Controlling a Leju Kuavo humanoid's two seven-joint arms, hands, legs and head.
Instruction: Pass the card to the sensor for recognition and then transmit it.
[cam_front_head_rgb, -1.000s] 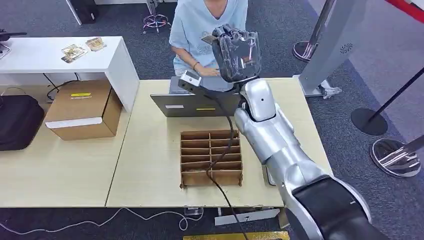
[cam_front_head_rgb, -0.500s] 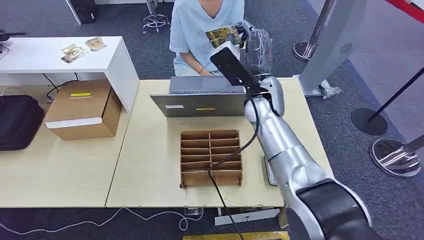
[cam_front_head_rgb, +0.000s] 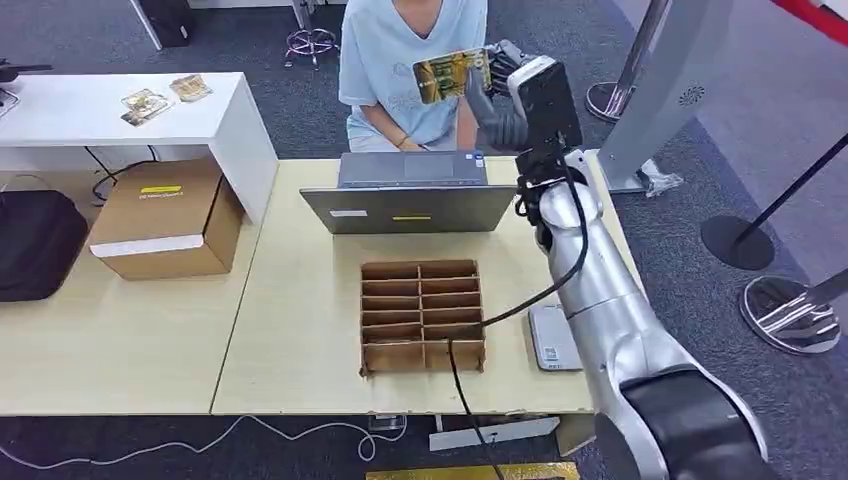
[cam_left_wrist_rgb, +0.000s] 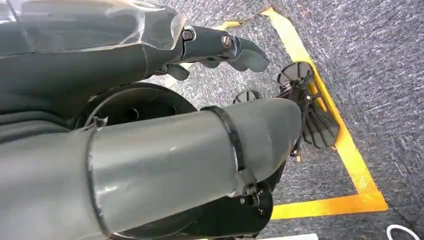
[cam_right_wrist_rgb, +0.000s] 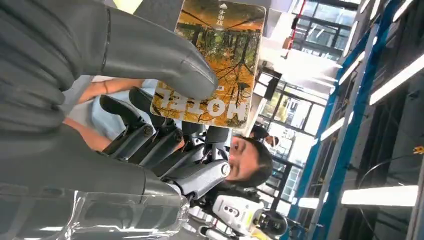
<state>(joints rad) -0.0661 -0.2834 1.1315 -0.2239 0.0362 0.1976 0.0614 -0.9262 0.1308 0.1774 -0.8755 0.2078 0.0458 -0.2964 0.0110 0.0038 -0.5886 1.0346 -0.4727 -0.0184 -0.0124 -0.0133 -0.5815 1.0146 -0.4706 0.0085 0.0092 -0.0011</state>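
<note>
Head view — pale wooden table (cam_front_head_rgb: 300, 330), laptop (cam_front_head_rgb: 410, 205), grey carpet (cam_front_head_rgb: 700, 100).

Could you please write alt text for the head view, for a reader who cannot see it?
The robot's right hand holds a card up toward a seated person behind a laptop. A divided cardboard tray sits on the table.

Landmark: light wooden table (cam_front_head_rgb: 300, 330), centre of room.
Floor: dark grey carpet (cam_front_head_rgb: 770, 140) around the table; yellow tape lines (cam_left_wrist_rgb: 350, 150).
Left of table: white desk (cam_front_head_rgb: 120, 120); cardboard box (cam_front_head_rgb: 165, 220).
Right of table: stanchion bases (cam_front_head_rgb: 740, 245).
Light: ceiling strip lamps (cam_right_wrist_rgb: 380, 195).
</note>
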